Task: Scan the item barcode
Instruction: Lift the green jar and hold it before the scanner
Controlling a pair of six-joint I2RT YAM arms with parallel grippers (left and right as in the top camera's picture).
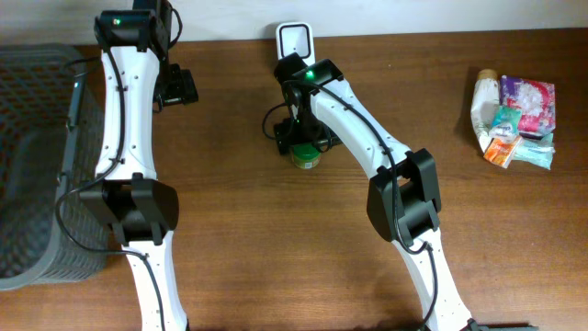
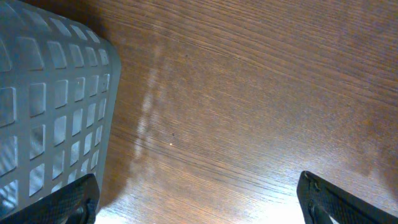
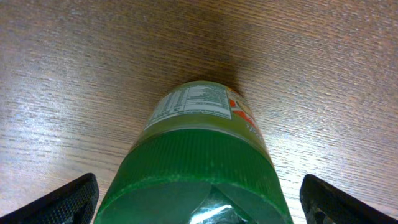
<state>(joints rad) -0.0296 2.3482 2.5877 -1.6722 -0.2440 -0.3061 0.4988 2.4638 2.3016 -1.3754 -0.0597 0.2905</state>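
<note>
A small jar with a green lid (image 3: 194, 168) and a printed label stands upright on the wooden table, also visible in the overhead view as the jar (image 1: 306, 157). My right gripper (image 3: 202, 202) hovers directly over it, open, a finger on each side of the lid with a gap on both sides. No barcode shows on the label face I see. The white scanner (image 1: 294, 39) stands at the table's far edge, just behind the jar. My left gripper (image 2: 199, 202) is open over bare wood beside the basket, holding nothing; in the overhead view the left gripper (image 1: 177, 87) is at the back left.
A grey mesh basket (image 1: 37, 156) fills the left edge of the table, its wall (image 2: 50, 106) close to my left fingers. A pile of several packets and a tube (image 1: 514, 119) lies at the far right.
</note>
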